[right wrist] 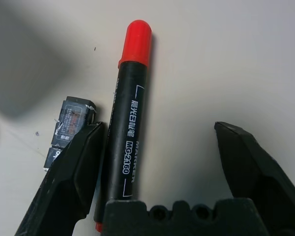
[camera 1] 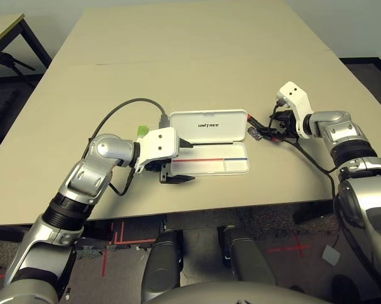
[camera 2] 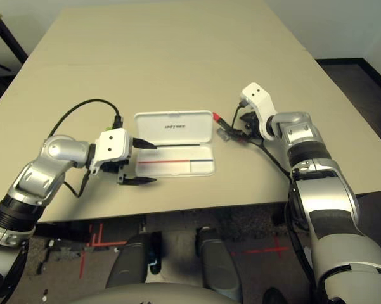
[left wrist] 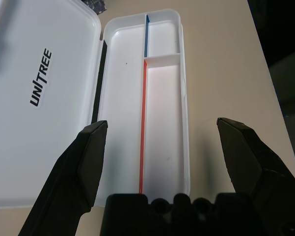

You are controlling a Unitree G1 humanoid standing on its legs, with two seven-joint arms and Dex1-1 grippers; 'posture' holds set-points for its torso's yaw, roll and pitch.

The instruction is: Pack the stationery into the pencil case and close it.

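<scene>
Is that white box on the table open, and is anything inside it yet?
Open and empty: the pencil case lid lies flat beside the tray, whose compartments hold nothing. The marker lies on the table.

A large beige table (camera 1: 196,57) runs from the near edge to the far end of the room, with a faint seam across its top. Beyond its far left corner stands part of another table on dark legs (camera 1: 16,35) against a pale wall (camera 1: 32,9). The floor below the near edge is dark grey, marked with red tape lines (camera 1: 114,237).

pencil case lid (left wrist: 39,98): "UNITREE" | marker (right wrist: 127,137): "MG-2160", "MARKER"
</scene>
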